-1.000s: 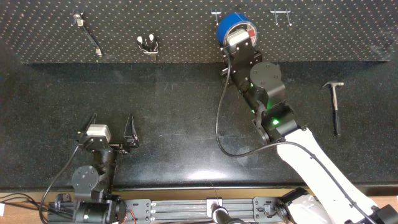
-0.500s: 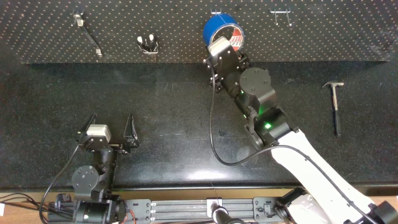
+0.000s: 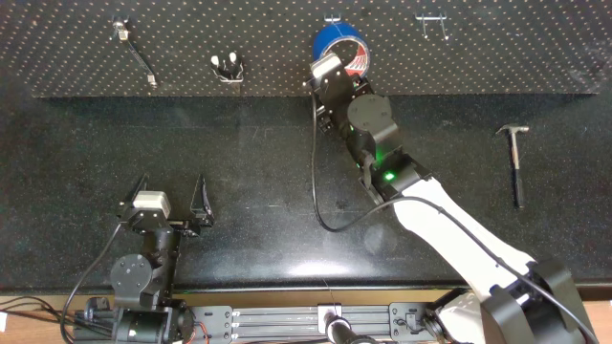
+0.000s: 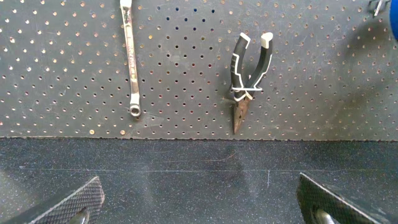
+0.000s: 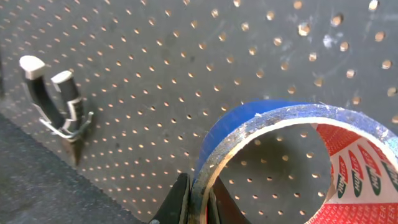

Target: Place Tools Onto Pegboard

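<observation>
My right gripper (image 3: 330, 59) is shut on a roll of blue tape (image 3: 340, 46), held up against the pegboard (image 3: 287, 48) just below a metal hook (image 3: 332, 19). In the right wrist view the fingers (image 5: 180, 202) pinch the tape (image 5: 273, 134) wall at its lower edge. A wrench (image 3: 136, 54) and black-and-white pliers (image 3: 228, 68) hang on the board; both show in the left wrist view, the wrench (image 4: 130, 56) and the pliers (image 4: 249, 74). A hammer (image 3: 515, 162) lies on the table at the right. My left gripper (image 3: 172, 203) sits open near the front left, nothing between its fingers.
A second double hook (image 3: 432, 26) stands on the pegboard to the right of the tape. The black table (image 3: 239, 162) stretches between the board and the arm bases. The right arm's cable (image 3: 320, 191) loops over the middle.
My right gripper carried the tape roll leftward along the pegboard and slightly down, toward the hook. The left arm has not moved.
</observation>
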Tool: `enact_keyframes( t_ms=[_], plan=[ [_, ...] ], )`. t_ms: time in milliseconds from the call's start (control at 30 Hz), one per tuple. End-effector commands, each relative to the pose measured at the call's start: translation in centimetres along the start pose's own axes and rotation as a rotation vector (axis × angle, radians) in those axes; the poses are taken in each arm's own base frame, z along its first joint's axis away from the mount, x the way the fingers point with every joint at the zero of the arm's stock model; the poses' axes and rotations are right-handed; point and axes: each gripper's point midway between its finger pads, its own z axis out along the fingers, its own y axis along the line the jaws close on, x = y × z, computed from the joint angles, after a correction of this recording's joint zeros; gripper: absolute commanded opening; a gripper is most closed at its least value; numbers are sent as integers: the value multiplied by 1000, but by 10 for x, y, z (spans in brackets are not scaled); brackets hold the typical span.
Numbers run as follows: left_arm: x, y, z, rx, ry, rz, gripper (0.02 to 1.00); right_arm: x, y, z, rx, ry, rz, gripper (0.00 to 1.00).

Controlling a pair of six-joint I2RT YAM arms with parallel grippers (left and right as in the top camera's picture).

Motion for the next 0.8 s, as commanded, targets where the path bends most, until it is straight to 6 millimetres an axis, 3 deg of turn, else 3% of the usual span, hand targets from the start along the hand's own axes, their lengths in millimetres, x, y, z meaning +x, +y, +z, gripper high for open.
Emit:
enact_keyframes(
  t_ms=[33, 733, 800],
  plan=[
    [0, -1, 0, 3, -1, 12, 996, 8, -12, 9, 94, 26, -9, 73],
    [0, -1, 0, 4, -1, 12, 996, 40, -11, 40, 160, 24, -4, 80],
    [0, -1, 0, 3, -1, 12, 996, 40, -11, 41, 162, 18, -3, 275]
  ],
)
